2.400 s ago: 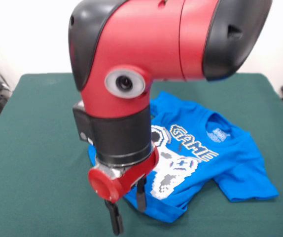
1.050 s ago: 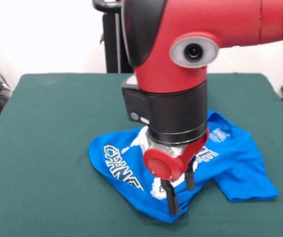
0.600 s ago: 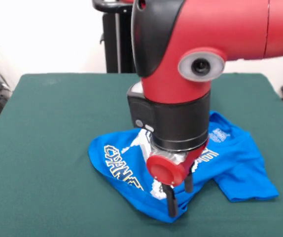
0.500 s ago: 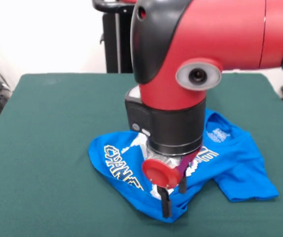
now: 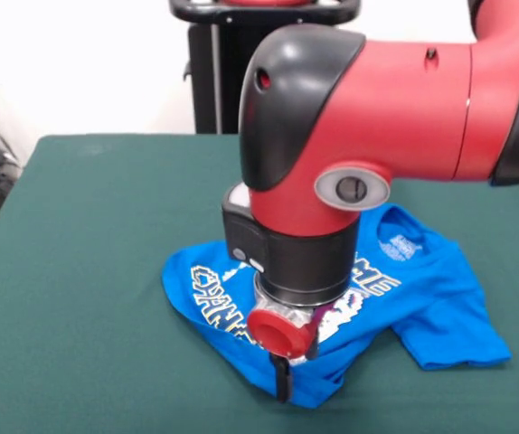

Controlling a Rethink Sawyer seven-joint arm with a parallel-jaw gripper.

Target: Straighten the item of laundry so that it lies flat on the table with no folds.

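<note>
Item: blue T-shirt (image 5: 427, 298), lying on green table (image 5: 88, 235), centre-right. Condition: not flat; lower body folded over, lettering on the flap showing at its left side, near hem bunched.

Change vs. approx. 1 s back: pincer (image 5: 283, 378) has dropped lower and shifted toward the flap's near edge; cloth itself hardly moved. One dark finger plainly visible, tip at the fabric; the pincer is open, not gripping.

Our read: grasp of the folded edge likely next; unfolding not yet done.
</note>
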